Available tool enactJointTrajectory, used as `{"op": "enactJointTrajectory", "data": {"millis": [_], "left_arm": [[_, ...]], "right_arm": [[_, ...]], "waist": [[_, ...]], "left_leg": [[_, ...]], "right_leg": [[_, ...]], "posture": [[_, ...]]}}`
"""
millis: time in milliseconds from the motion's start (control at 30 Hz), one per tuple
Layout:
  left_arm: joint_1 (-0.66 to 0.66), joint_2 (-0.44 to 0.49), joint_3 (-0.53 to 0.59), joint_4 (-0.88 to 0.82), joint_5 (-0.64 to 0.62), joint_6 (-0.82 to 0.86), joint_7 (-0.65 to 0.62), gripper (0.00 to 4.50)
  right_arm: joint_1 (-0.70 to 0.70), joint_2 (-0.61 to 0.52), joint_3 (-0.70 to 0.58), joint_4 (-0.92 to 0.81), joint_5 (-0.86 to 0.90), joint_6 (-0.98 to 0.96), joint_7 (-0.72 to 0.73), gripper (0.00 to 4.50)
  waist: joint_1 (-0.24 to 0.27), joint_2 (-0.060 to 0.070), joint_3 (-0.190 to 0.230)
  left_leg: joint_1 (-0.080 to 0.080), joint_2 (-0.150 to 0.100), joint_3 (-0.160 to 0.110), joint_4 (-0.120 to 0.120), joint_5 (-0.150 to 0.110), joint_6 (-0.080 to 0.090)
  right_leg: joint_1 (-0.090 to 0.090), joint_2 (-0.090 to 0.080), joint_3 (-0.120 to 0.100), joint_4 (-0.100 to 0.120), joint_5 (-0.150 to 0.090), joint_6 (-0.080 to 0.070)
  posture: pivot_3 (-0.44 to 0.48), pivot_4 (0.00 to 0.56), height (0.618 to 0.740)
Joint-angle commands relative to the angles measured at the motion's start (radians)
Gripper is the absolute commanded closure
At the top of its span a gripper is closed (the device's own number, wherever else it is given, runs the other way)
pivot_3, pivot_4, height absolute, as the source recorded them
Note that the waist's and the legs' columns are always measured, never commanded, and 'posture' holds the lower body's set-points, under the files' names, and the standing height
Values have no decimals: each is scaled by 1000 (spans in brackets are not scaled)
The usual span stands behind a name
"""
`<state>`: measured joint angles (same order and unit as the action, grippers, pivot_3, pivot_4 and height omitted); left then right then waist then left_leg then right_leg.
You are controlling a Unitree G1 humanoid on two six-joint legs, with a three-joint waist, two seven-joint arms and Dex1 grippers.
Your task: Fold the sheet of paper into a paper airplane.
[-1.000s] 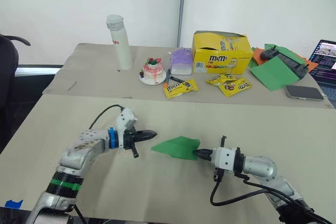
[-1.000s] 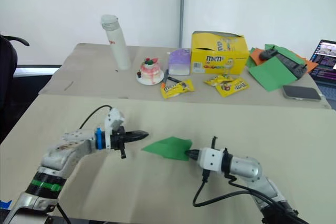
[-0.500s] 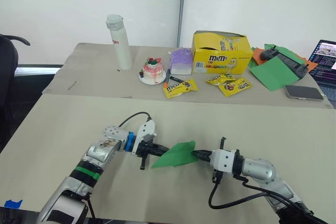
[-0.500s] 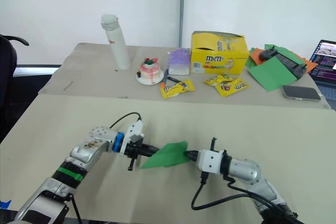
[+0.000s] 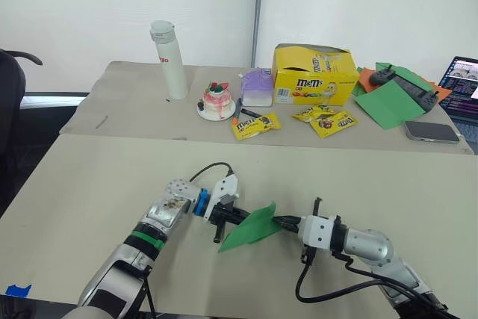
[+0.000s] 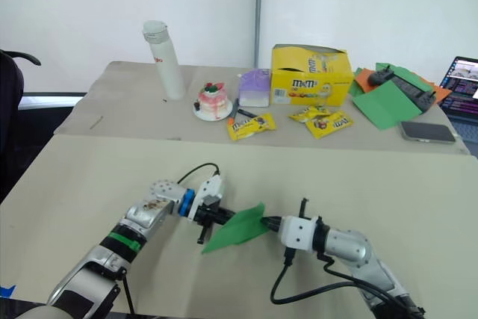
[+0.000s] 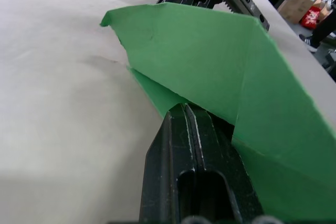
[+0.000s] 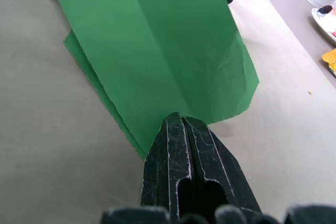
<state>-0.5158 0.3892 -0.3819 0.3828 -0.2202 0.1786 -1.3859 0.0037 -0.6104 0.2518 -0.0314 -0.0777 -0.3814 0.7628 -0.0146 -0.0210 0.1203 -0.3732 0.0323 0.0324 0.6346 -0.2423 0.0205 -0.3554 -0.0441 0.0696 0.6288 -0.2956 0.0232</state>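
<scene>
Your left claw (image 5: 240,217) has come across to the folded green paper (image 5: 251,225) in the last second; it stood well apart from it, and now its fingers are pressed together at the paper's near edge, only pushing against it. Your right claw (image 5: 287,221) stays on the opposite end, its fingers together and, as far as the wrist view shows, nipping that edge. The paper sits between the two claws on the front surface (image 5: 89,177), well in front of the yellow candy box (image 5: 314,74), and it has tilted up, one flap raised off the surface (it lay flatter a moment ago). So you now hold it with the right claw only and press against it with the left, which I judge is the setup for pressing or opening the next fold. The plane is already a pointed wedge with layered flaps, likely well along.
</scene>
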Motion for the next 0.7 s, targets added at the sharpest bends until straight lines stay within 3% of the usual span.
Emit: {"op": "enactJointTrajectory", "data": {"millis": [33,333,700], "left_arm": [[13,52,59,-56,-6,-7,12,4500],[69,113,116,-215,-52,80,36,4500],[118,121,36,-278,-31,114,30,4500]], "right_arm": [[11,-19,5,4,-12,-24,13,4446],[-6,-39,6,-9,-12,-97,17,4446],[-10,-68,2,-41,-5,-124,43,4446]], "waist": [[-2,0,0],[2,0,0],[4,0,0]], "left_leg": [[0,0,0,0,0,0],[0,1,0,1,0,0],[0,1,0,1,0,0]], "right_leg": [[0,0,0,0,0,0],[0,-1,0,1,0,0],[0,-1,0,1,0,0]], "posture": [[0,150,740],[0,150,740],[0,150,740]]}}
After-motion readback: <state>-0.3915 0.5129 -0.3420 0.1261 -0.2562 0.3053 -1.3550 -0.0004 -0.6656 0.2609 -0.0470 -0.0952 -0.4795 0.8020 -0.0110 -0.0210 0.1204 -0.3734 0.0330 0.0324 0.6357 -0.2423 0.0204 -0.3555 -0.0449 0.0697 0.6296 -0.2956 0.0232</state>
